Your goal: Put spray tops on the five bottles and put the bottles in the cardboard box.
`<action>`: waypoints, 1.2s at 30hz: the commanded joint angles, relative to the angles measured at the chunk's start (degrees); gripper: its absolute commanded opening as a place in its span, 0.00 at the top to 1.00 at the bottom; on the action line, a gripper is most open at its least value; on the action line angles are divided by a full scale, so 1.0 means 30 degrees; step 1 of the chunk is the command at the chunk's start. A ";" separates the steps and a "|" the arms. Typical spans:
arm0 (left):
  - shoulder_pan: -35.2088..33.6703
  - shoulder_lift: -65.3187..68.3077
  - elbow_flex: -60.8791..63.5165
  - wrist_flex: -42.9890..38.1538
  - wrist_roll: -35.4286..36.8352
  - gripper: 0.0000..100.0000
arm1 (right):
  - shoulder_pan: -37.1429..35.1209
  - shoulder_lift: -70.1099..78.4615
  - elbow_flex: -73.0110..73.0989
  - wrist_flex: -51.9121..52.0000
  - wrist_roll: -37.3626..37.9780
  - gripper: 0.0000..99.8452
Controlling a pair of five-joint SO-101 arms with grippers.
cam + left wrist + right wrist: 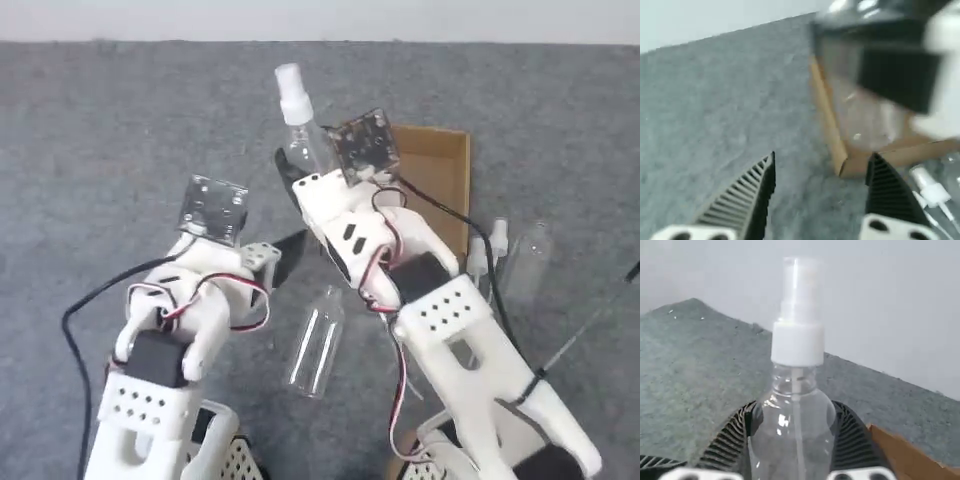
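My right gripper [303, 165] is shut on a clear bottle [300, 135] with a white spray top [291, 92], held upright above the table by the cardboard box [440, 175]. In the right wrist view the bottle [794, 415] stands between the ribbed black fingers [852, 440], its spray top [798, 335] screwed on. My left gripper [283, 258] hangs open and empty to the left of it. In the left wrist view the left gripper [820, 197] faces the box's corner [832, 145] and the held bottle [865, 115]. A capless bottle [317, 340] lies on the carpet between the arms.
Right of the box lie a clear bottle [530, 258] and loose white spray tops [496, 243], the spray tops [930, 192] also showing in the left wrist view. Grey carpet [120, 150] covers the table. Cables trail from both arms.
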 commanded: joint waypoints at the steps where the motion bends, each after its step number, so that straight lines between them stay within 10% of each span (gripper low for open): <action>1: 0.0615 -0.0234 -0.0132 -0.2051 -0.0088 0.71 | -0.0689 -0.0249 -0.2374 0.1832 -0.0352 0.99; 20: 0.0674 -0.0352 0.1861 -0.4484 0.0879 0.72 | -0.0249 -0.4205 -0.3194 0.7018 -0.0205 0.99; 36: -0.2344 -0.0381 0.2593 -0.3311 0.0938 0.93 | 0.4527 0.9333 -1.2220 0.6930 0.0996 0.99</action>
